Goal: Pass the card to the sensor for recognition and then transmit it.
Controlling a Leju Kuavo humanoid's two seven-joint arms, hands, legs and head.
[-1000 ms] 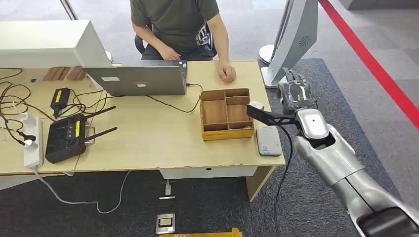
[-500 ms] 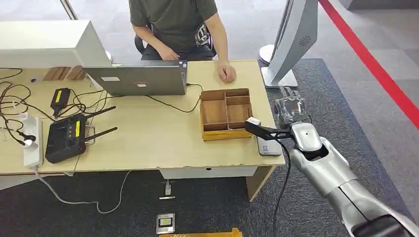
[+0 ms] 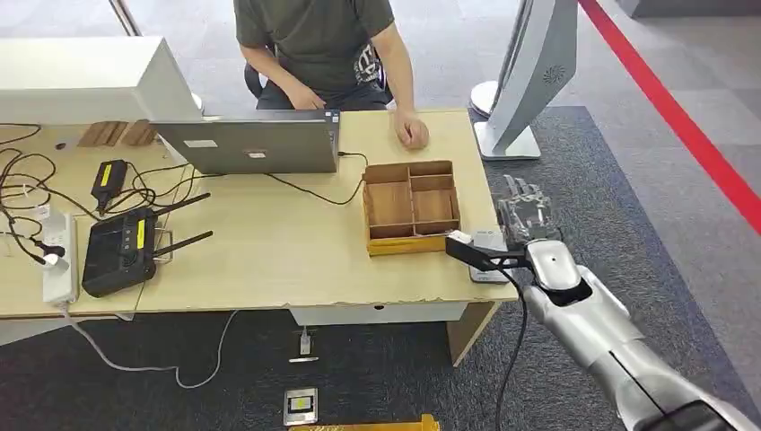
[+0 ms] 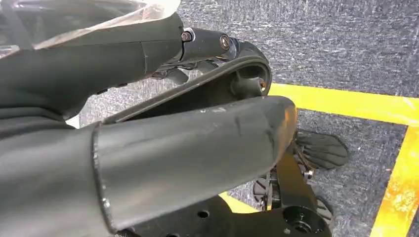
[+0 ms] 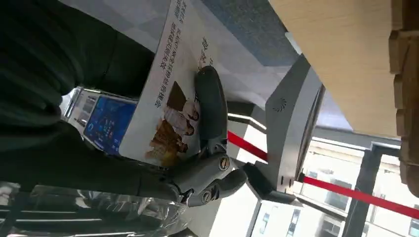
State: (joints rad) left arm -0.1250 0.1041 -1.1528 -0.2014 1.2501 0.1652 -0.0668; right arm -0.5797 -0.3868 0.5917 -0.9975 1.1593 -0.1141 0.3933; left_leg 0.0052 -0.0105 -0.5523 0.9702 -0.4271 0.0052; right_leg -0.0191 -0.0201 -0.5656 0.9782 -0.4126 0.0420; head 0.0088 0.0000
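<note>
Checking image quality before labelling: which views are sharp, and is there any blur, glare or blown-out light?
Head view: evenly lit and sharp across the desk, with no hard shadows. Right wrist view: the card in the right hand is readable, but the windows behind are blown out white. Left wrist view: near dark body parts are soft, and the carpet and yellow floor tape are sharper.

A light wooden desk (image 3: pixel 269 260) stands on dark grey carpet (image 3: pixel 377 377). Beyond the desk the floor turns to paler grey tiles (image 3: pixel 467 45), and a red barrier belt runs diagonally above the floor to the desk's right. A tall white standing kiosk (image 3: pixel 529 81) rises off the desk's far right corner. Yellow floor markings (image 4: pixel 390 148) cross the carpet.
</note>
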